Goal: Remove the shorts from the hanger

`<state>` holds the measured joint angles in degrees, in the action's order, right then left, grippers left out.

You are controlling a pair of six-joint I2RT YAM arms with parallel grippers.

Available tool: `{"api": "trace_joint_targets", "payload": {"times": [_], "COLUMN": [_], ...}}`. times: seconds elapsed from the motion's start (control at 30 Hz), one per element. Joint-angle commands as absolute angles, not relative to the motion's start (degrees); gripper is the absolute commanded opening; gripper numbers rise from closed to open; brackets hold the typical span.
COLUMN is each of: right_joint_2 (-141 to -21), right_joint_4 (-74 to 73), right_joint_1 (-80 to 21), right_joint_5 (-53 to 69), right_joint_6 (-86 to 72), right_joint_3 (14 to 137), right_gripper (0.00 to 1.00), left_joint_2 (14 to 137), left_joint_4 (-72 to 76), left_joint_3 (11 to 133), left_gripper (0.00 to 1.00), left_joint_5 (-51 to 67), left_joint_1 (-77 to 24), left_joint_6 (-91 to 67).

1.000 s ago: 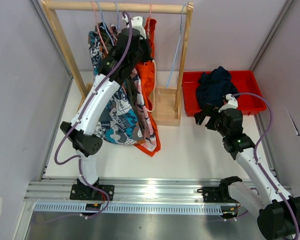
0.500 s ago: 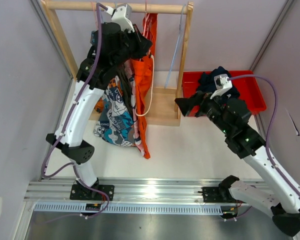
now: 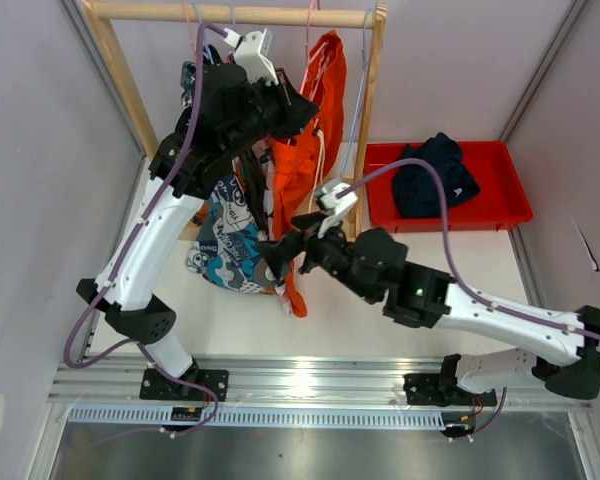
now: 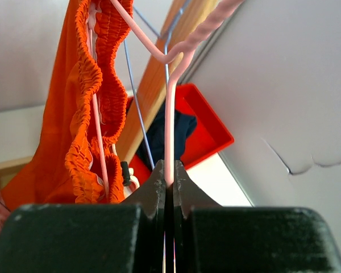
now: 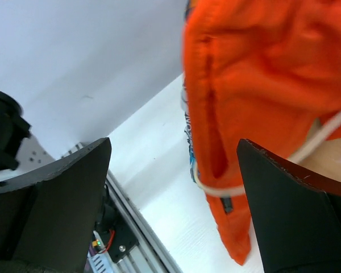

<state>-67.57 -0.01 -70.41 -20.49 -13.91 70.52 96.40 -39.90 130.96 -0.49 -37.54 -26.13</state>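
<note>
My left claw point(image 4: 167, 177) is clamped tight on a shoulder wire of the pink hanger point(image 4: 169, 125), holding it up near the rack's rail point(image 3: 230, 14). The orange shorts point(image 4: 74, 114) hang on that hanger, with their gathered elastic waistband looped round the wire. My right claw point(image 5: 173, 148) stands wide open and grips nothing. The lower leg of the shorts hangs just ahead of the gap between its 2 fingers, above the counter point(image 5: 159, 187).

I judge the shorts light, limp and a little stretchy, so they will drape and slide rather than resist. The best bite is a thick fold of the leg or hem, clear of the white drawstring point(image 5: 329, 126). A downward pull may snag the waistband on a hanger shoulder.

Navy shorts point(image 3: 430, 180) lie in the red tray point(image 3: 500, 205).
</note>
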Motion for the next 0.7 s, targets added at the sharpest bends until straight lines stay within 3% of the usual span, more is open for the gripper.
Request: {"api": "trace_joint_targets", "payload": {"times": [0.0, 0.23, 0.33, 0.43, 0.47, 0.53, 0.57, 0.67], "right_joint_2": [-71.27, -77.69, -79.27, -80.07, -80.07, -80.33, -80.33, -80.07], "right_joint_4": [5.8, 11.68, 13.09, 14.23, 14.33, 14.68, 14.68, 15.38], "right_joint_1": [-73.12, -74.97, -75.67, -76.72, -77.08, -78.83, -79.62, -84.1], "right_joint_5": [-28.73, -35.94, -39.46, -41.13, -41.05, -41.66, -42.01, -45.25], "right_joint_6": [-9.76, -5.81, -4.49, -3.69, -3.17, -2.64, -2.03, -0.36], "right_joint_3": [75.32, 77.52, 77.96, 78.05, 78.05, 78.05, 78.13, 77.52], "right_gripper": [0.99, 0.98, 0.88, 0.69, 0.51, 0.24, 0.0, 0.0], "left_joint_2": [89.75, 83.42, 81.4, 79.81, 78.67, 77.96, 77.61, 77.52], "left_joint_4": [-34.02, -32.43, -32.43, -31.82, -31.47, -30.68, -30.67, -30.76], "left_joint_3": [129.56, 122.53, 120.68, 118.66, 118.04, 116.28, 116.11, 116.02], "left_gripper": [0.0, 0.0, 0.0, 0.0, 0.0, 0.0, 0.0, 0.0], "left_joint_5": [1.14, 2.37, 2.55, 2.64, 2.72, 2.46, 2.37, 1.93], "left_joint_1": [-38.06, -38.06, -38.14, -38.14, -38.14, -38.14, -38.14, -38.06], "left_joint_6": [-27.07, -27.51, -27.42, -27.68, -27.69, -27.77, -27.69, -27.42]}}
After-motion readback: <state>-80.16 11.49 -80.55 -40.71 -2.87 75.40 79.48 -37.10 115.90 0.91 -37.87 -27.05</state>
